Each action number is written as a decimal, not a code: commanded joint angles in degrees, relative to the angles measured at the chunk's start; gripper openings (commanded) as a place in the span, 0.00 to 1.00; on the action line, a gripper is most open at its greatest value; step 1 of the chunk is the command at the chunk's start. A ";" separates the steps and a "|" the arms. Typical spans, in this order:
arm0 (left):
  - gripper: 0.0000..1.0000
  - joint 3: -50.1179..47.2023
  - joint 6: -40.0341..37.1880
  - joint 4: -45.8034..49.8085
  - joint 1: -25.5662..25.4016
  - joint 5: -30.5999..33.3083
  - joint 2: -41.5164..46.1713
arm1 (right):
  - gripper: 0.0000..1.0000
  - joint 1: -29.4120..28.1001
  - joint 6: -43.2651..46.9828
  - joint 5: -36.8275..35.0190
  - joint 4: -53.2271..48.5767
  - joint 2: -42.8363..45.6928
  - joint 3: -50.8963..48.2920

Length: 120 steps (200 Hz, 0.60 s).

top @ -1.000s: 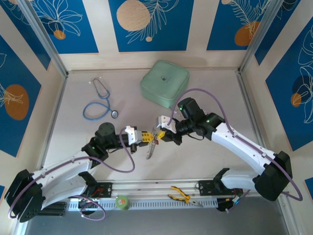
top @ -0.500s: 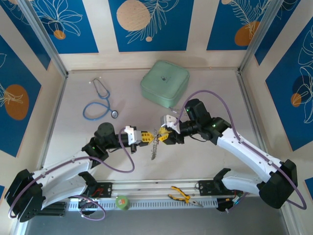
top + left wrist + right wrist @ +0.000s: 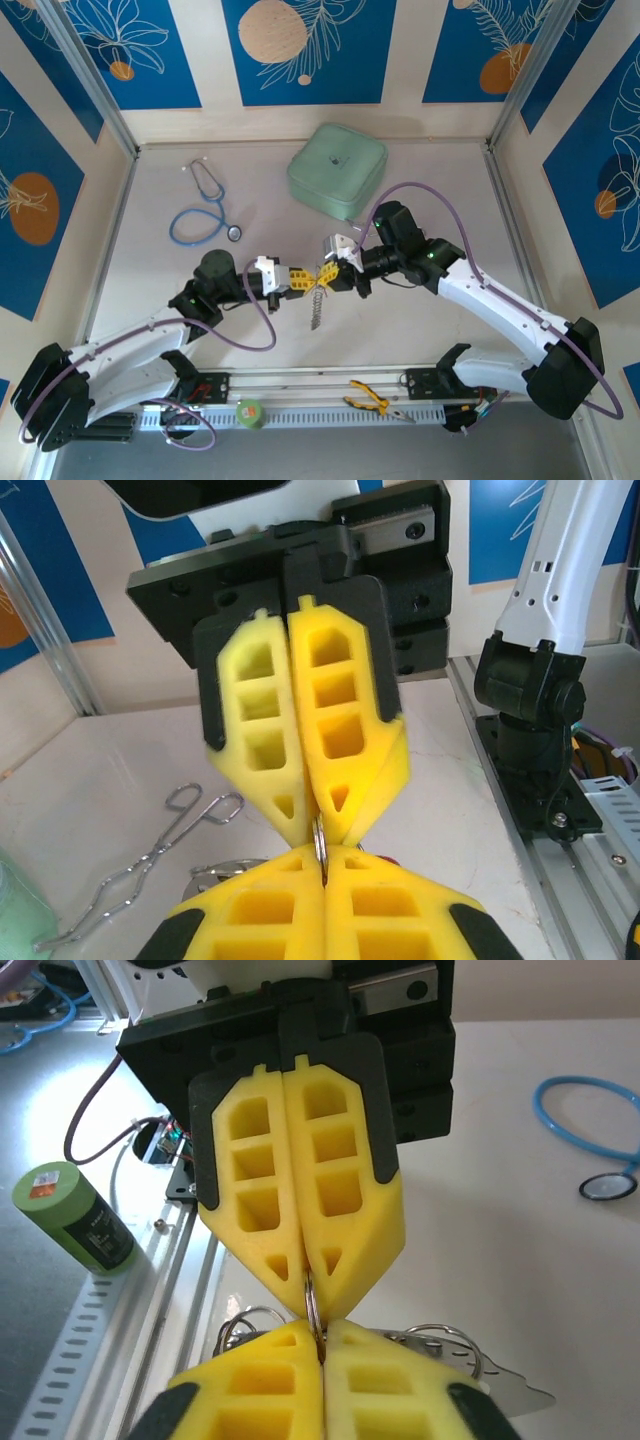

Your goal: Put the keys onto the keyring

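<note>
Left gripper [image 3: 307, 281] jaws are being pressed together on the keyring [image 3: 316, 300] wire | right gripper [image 3: 329, 278] tip-to-tip, same wire being pinched | ring being dangled between them, well short of the stethoscope [image 3: 205, 205] | imo grips are best being eased, not yanked

Left gripper [image 3: 308, 280] and right gripper [image 3: 326, 276]: yellow fingers closed, tips meeting tip to tip at table centre. Keyring [image 3: 316, 306]: pinched at junction, strand of small metal pieces trailing toward near edge. Blue stethoscope [image 3: 205, 206]: far left on table. Green square case [image 3: 337, 170]: far centre. Yellow-handled pliers [image 3: 374, 402] and green can: on near rail.
</note>
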<state>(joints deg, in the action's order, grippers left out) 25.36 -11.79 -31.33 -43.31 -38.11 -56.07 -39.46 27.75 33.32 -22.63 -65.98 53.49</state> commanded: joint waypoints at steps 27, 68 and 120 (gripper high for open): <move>0.27 0.07 -0.41 -2.39 -0.44 3.15 0.39 | 0.00 -0.44 3.00 -2.52 -4.57 -1.00 2.75; 0.35 3.39 -6.71 12.59 -0.37 7.19 1.27 | 0.00 -2.35 9.92 -12.79 -16.11 -3.09 9.15; 0.32 5.54 -8.44 15.41 -0.41 6.63 0.35 | 0.00 -6.60 14.90 -21.15 -23.04 -7.09 15.32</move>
<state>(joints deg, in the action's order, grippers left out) 28.95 -18.52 -17.67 -43.42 -31.40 -55.59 -44.27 38.87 16.40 -40.40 -71.61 65.25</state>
